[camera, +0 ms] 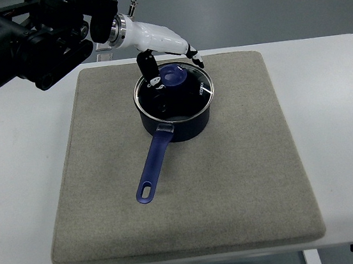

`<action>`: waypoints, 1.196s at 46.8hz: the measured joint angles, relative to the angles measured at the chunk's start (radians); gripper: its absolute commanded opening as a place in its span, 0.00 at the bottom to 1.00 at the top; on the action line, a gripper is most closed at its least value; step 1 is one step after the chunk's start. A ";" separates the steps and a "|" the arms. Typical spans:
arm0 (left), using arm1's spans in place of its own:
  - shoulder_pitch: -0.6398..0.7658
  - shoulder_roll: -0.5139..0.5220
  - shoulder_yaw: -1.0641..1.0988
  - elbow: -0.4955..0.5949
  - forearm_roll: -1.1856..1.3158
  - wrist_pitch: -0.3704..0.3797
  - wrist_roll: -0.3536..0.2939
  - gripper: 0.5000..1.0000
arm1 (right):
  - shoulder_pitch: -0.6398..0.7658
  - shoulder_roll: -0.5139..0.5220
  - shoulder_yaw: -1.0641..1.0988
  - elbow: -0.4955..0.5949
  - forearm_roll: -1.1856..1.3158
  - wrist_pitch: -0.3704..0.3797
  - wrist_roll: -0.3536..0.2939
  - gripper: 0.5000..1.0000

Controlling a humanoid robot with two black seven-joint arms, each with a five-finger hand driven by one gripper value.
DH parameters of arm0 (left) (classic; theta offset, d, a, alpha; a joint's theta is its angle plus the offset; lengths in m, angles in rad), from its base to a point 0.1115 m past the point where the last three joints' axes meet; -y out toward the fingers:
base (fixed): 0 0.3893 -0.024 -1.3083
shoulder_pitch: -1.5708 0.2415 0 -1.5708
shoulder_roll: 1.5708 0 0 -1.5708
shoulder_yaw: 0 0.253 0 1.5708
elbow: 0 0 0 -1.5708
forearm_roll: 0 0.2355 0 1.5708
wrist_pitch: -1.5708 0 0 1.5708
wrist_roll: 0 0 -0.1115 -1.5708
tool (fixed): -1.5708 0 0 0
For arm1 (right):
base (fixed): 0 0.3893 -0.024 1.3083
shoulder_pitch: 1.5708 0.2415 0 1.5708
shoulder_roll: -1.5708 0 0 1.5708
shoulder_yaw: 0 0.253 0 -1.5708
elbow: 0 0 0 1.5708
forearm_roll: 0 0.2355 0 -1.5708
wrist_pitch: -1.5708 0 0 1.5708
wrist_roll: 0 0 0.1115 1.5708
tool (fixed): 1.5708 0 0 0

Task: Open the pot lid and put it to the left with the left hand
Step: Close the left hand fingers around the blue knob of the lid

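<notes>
A dark blue pot (177,129) stands on the far middle of a grey mat (247,181), its long blue handle (154,163) pointing toward me. A glass lid (193,96) with a blue knob (171,75) sits on the pot. My left hand (175,69), white with black fingers, reaches in from the upper left and is over the far part of the lid. Its thumb (148,68) is left of the knob and its fingers (195,57) are right of it, spread, not closed on the knob. The right hand is out of view.
The mat lies on a white table (342,118). Bare mat shows to the left of the pot (106,134) and to its right. The black left arm (30,40) spans the upper left corner.
</notes>
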 measured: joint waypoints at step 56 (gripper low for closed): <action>0.011 -0.006 0.008 -0.001 0.012 0.012 0.000 0.00 | 0.000 0.000 0.000 0.000 0.000 0.000 0.000 0.83</action>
